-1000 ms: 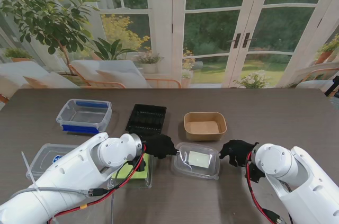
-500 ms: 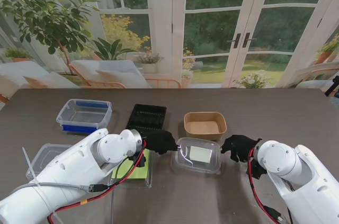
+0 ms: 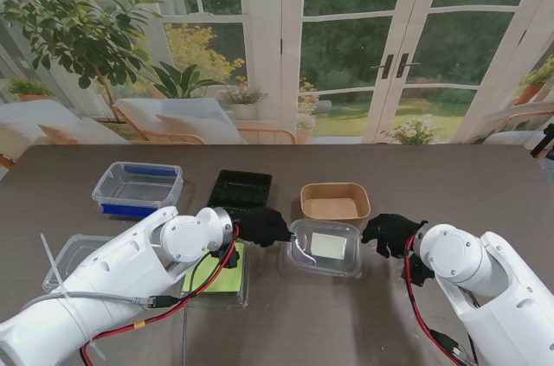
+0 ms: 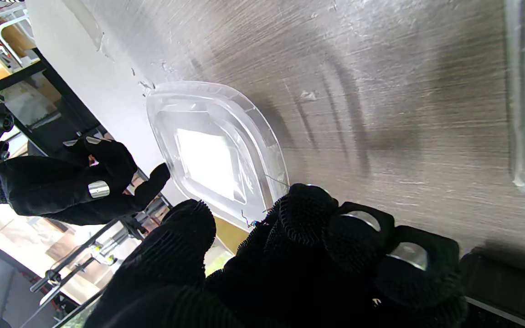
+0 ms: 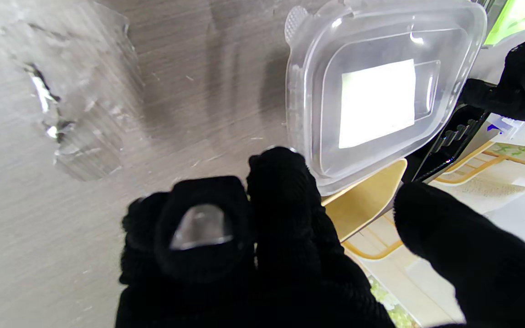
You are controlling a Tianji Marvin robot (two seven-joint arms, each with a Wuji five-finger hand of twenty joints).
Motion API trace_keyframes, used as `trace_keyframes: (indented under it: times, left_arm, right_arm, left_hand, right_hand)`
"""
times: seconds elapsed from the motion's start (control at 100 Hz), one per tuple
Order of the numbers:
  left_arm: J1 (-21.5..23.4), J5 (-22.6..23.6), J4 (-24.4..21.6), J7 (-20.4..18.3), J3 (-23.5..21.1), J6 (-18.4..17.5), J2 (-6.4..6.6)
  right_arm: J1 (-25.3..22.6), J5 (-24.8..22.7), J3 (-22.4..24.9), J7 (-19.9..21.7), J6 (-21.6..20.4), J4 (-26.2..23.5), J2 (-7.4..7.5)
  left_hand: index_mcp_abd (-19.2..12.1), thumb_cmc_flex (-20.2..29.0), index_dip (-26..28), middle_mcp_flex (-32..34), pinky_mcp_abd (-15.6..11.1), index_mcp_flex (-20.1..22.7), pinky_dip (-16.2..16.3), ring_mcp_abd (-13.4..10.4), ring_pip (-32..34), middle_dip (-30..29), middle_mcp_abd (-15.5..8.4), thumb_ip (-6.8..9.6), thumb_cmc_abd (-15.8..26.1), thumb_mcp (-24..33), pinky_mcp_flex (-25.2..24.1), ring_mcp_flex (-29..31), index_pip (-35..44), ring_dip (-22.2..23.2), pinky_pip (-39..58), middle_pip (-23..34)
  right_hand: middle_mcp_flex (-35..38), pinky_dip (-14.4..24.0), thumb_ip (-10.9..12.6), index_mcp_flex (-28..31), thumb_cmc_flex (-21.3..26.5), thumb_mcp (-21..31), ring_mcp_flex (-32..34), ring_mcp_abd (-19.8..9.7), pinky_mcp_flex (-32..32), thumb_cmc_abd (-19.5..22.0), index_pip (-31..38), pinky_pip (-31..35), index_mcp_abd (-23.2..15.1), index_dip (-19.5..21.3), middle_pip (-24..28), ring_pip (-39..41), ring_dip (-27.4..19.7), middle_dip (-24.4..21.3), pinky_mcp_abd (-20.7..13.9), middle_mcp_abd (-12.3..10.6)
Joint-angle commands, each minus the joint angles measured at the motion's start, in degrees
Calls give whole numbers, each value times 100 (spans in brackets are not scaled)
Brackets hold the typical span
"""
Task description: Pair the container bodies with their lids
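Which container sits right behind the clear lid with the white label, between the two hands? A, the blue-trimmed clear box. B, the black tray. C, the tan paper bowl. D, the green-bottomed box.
C: the tan paper bowl sits just beyond the clear lid, farther from me; the right wrist view also shows its tan rim at the lid's edge.

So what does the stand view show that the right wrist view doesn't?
Only the stand view shows the blue-trimmed container clearly. Only the right wrist view shows a crumpled clear film on the table. Both show the clear lid, the kraft box and both hands, left hand and right hand.
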Motion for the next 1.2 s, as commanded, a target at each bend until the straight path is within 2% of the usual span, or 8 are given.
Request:
trace_keyframes:
  times: [0.0,0.67,1.19]
  left_arm:
    - [-45,-57,-24,-99,16,-59,-107]
    - [-337,-226,349,-59,177,-288,-228]
    - [-422,-264,398,-132,226,-319,-230]
  right_arm:
    - [25,11,-57,68,-19,-41,-77]
    - [257,70,-173,-66,22,175,-116]
    - [248,101,-108,-28,52,139,-110]
  left_hand:
    - [26,-41,-75,66,-368,105,43,285,136,28,-75,-133,8,141,-122,60,-169,35,0,56]
    - [20,-58,-75,69,-370,100,41,287,122,15,-72,-135,3,164,-135,55,-172,35,-13,30]
    - [23,-66,-79,61,-375,77,40,289,114,16,-75,-137,8,164,-151,49,-182,36,-26,25]
  right_hand:
    - [-57,219,128,58,-98,107,43,236,765,-82,-280,27,-1133,-112,175,58,11,79,41,146]
    - [-55,220,124,64,-90,125,41,243,758,-88,-281,21,-1128,-112,170,59,12,80,55,165]
    - [-54,226,121,86,-90,104,42,274,737,-70,-300,22,-1110,-122,171,65,13,82,77,188]
